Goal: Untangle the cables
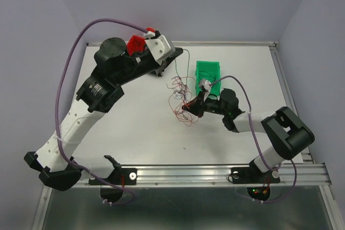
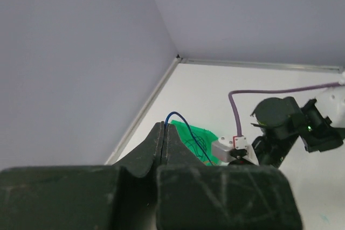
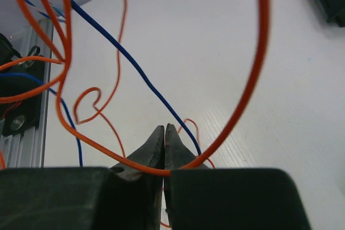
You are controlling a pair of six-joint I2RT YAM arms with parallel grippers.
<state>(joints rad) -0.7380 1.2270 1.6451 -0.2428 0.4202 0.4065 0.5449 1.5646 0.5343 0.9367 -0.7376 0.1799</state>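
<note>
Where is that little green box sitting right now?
From the top view, the green bin sits on the table right of centre, toward the far edge, just beyond the right gripper and beside the tangle of cables.

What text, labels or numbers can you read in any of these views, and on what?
No readable text in any view.
green bin: plain, no label showing.
white block at the end of the lilac cable: red marks only, too small to read as characters.
aluminium rail: no print visible.
</note>
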